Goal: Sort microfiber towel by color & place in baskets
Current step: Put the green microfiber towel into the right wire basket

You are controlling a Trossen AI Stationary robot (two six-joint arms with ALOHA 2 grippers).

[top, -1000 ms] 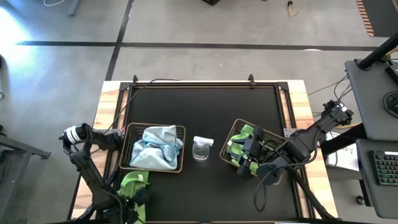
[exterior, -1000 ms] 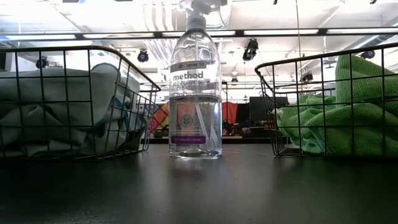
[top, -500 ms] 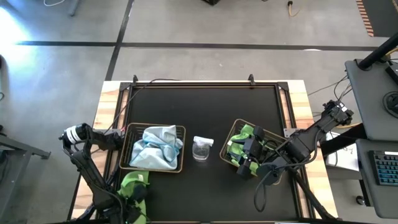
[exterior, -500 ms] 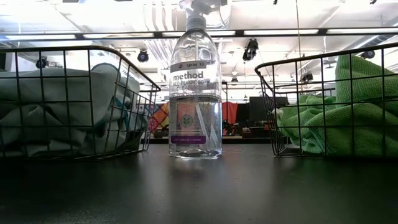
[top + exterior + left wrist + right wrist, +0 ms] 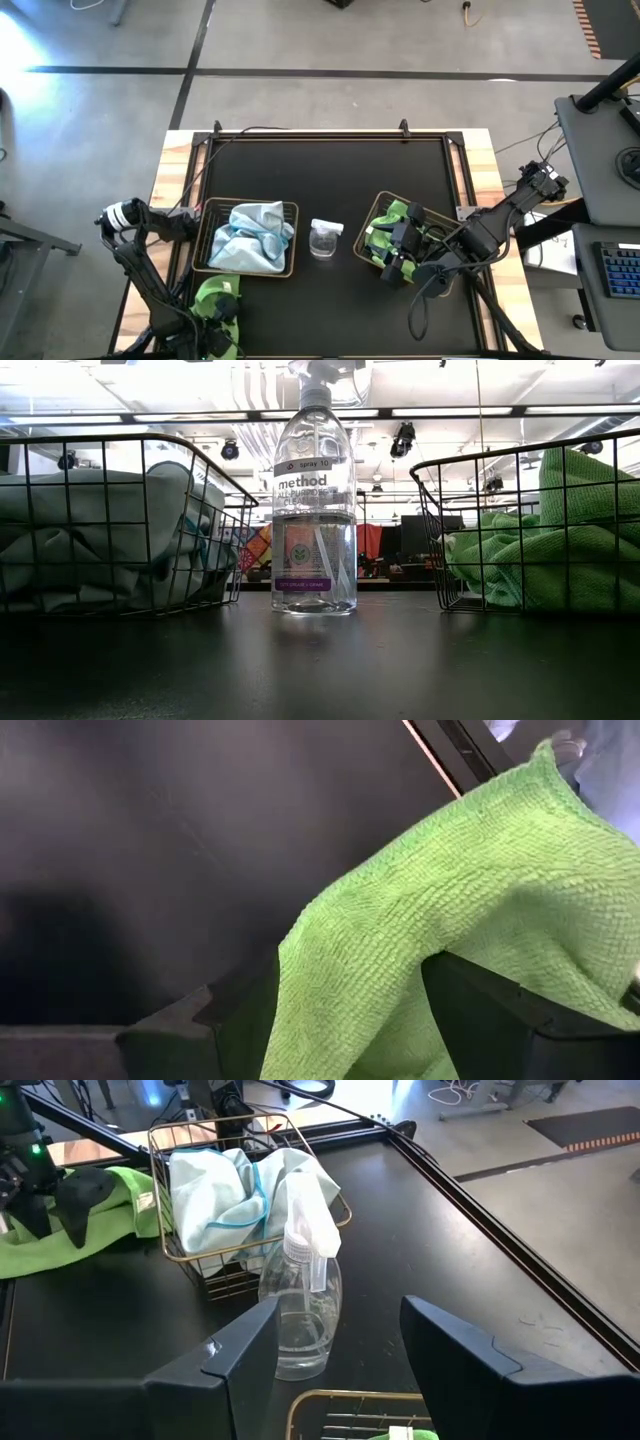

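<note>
Black matting covers the surface, which has pale wooden edges and stands on a grey floor. Two bronze wire baskets sit on it with a clear spray bottle upright between them.

The left basket holds a heap of pale blue towels; no green shows among them. The right basket holds lime green towels, and in the low view their folds rise above its rim. As far as can be seen, each basket holds a single colour.

One green towel is still outside the baskets, near the surface's front left corner, just in front of the blue basket. The left claw is still part open around it: the left wrist view shows the cloth lying between the two dark fingers and draping forward over the mat.

The right claw rests over the green basket with its fingers apart and nothing between them, as its wrist view shows.

Judging from this, the sorting looks nearly finished. No other loose cloth lies on the surface. What remains is to carry this last green towel past the blue basket and the bottle, then release it into the right basket with the other greens.
</note>
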